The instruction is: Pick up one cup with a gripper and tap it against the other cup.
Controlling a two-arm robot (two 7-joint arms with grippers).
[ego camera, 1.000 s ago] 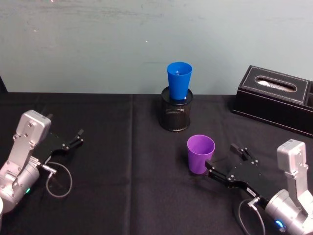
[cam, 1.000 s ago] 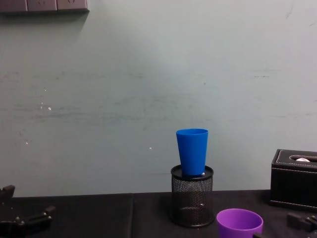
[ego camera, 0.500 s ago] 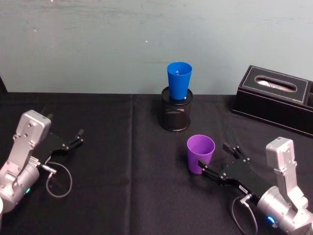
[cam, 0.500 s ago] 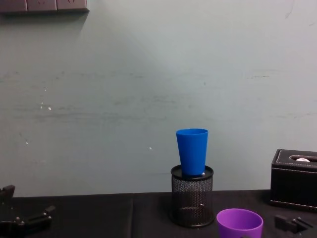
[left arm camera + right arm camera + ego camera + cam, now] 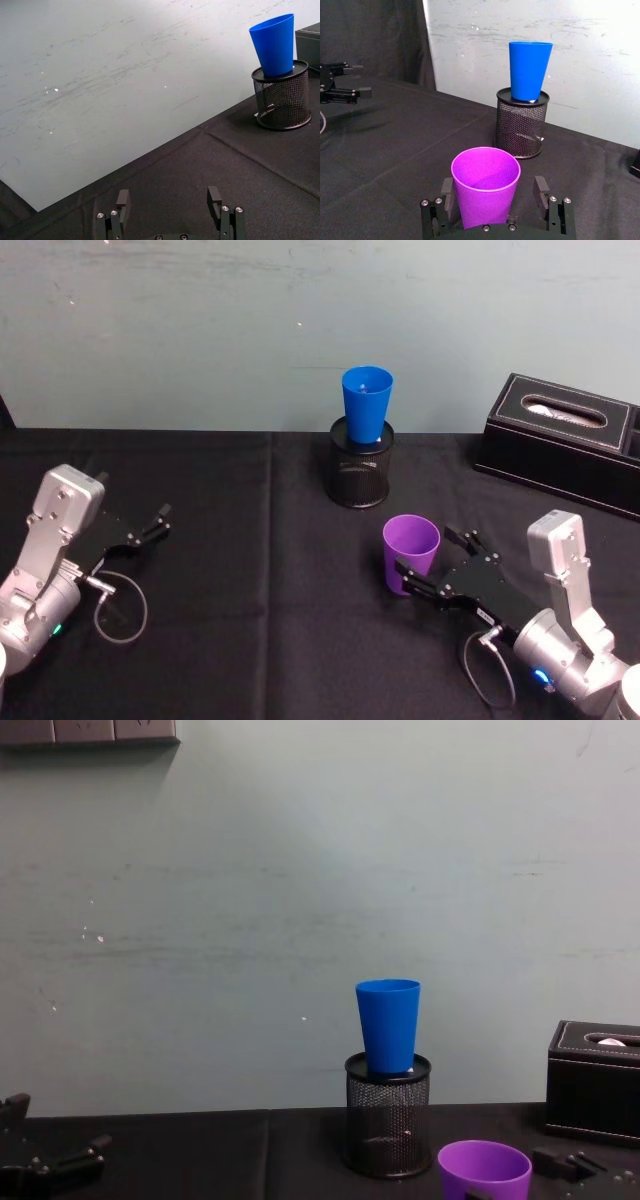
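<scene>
1. Now the right gripper [image 5: 425,550] has slid forward from the near right. Its open fingers [image 5: 539,186] straddle the purple cup [image 5: 485,200] low on its wall, one on each side with a small gap.
2. That cup has not moved: it stands upright on the black table [image 5: 250,640], near and right of centre. By my reading the approach is still going on and closing to grasp comes after it.
3. The left gripper [image 5: 158,521] stays parked at the near left, fingers spread, holding nothing.
4. Seen from the right wrist, the purple cup is empty.
5. The blue cup [image 5: 366,405] sits upright with its base resting on the closed top of the mesh pen holder [image 5: 360,478], farther back at centre. No contents show in it.
6. At the far right, the black tissue box [image 5: 560,440] shows something pale in its slot.
</scene>
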